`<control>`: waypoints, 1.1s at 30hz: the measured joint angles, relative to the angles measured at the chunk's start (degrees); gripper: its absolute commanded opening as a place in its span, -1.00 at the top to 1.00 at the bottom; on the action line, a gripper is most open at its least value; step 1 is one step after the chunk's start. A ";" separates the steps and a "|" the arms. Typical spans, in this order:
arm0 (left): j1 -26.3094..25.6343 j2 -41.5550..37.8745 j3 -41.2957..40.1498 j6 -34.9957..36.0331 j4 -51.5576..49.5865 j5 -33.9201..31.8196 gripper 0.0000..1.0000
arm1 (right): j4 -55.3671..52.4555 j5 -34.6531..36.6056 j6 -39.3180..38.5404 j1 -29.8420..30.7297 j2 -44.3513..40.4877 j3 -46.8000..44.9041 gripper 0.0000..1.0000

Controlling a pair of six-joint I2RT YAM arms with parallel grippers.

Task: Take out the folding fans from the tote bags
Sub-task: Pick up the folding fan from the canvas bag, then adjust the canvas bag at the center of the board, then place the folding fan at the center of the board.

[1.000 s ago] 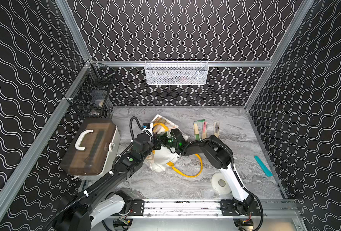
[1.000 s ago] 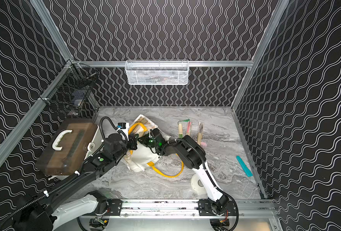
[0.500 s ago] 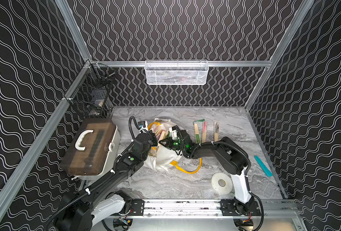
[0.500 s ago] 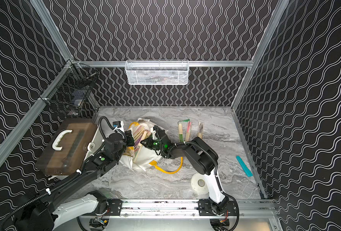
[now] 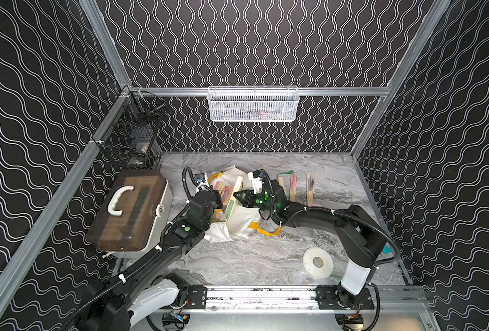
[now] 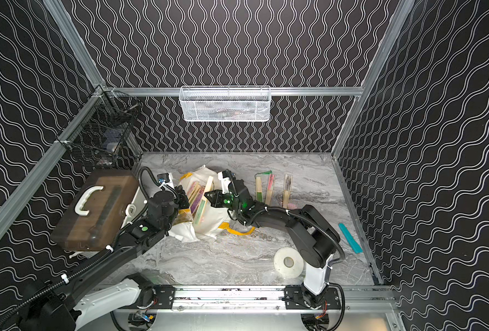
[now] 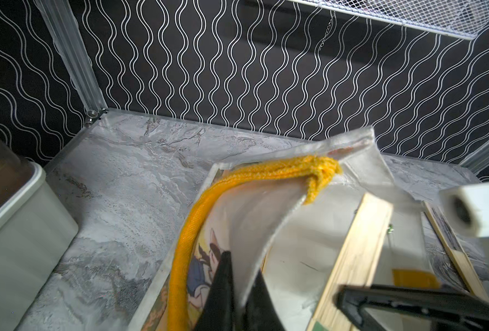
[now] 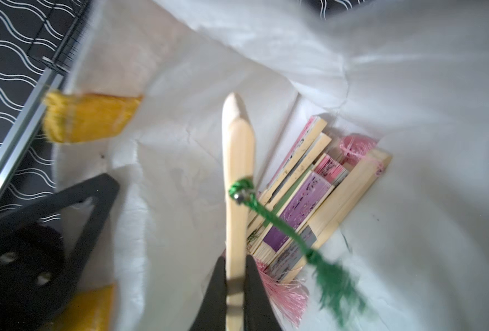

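Partly done: 3 fans [image 5: 293, 187] out on surface [image 5: 266, 258], R pincer [image 8: 235, 275] pinching green-tasselled fan [image 8: 237, 160], L pincer [image 7: 242, 286] clamped on bag rim [image 7: 266, 223], several more fans [image 8: 303, 200] inside.

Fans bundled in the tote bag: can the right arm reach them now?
Probably not yet: the right gripper is shut on a green-tasselled fan. The way itself looks free; the left gripper holds the tote bag open.

No legible text or labels
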 measured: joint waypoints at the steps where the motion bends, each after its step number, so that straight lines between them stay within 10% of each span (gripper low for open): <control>1: 0.00 0.02 0.00 0.00 0.00 -0.13 1.00 | -0.48 0.00 -0.50 0.00 -0.76 0.00 0.91; 16: 0.00 -1.05 1.79 2.14 -4.04 -0.85 1.00 | -14.99 1.81 -11.69 -1.18 -17.09 2.97 0.92; 33: 0.55 -6.86 4.33 2.91 -16.65 -5.42 1.00 | -35.34 1.14 -16.37 -23.26 -18.08 16.22 0.98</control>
